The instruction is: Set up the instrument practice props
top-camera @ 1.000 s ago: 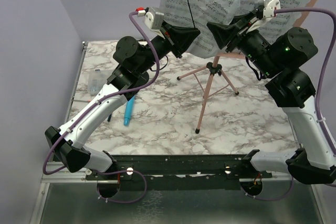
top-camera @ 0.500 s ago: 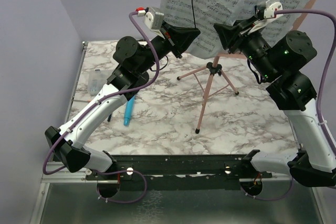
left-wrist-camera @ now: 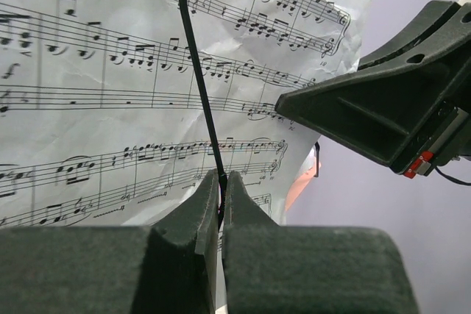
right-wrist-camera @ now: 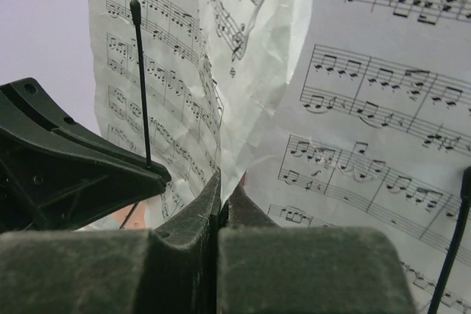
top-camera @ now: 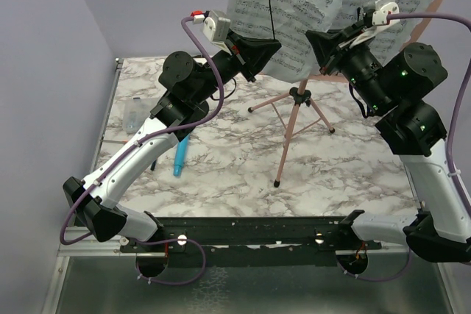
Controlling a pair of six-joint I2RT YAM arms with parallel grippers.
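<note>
1. Since both tools are shut up at the panel of the pink music stand [top-camera: 293,123], any slip here acts on wire and paper together. The left tool [left-wrist-camera: 222,189] has its fingers pressed on the thin black wire [left-wrist-camera: 193,71] that rises in front of the stand's pages. The right tool [right-wrist-camera: 219,189] is pinched on the right edge of the crumpled page [right-wrist-camera: 250,71].
2. Whether the left tool has also caught paper behind the wire cannot be told from its wrist view.
3. A second page [right-wrist-camera: 383,108] hangs on the stand's right half, beside the crumpled one where the two overlap. Neither tool grips it.
4. Likely troubles:
   - The two tools sit very near each other at the stand's middle, so a small inward move could knock them together.
   - Pulling apart or downward with the page pinched could tear it or drag it off the stand.
   - Force on the wire could bend it.
   - The stand rests on thin tripod legs, so a sideways tug from either tool could tip it.
5. Left of the stand's legs, the blue toy microphone [top-camera: 179,159] lies flat on the table [top-camera: 235,174], not yet set up. The clear plastic box [top-camera: 133,115] is farther left.
</note>
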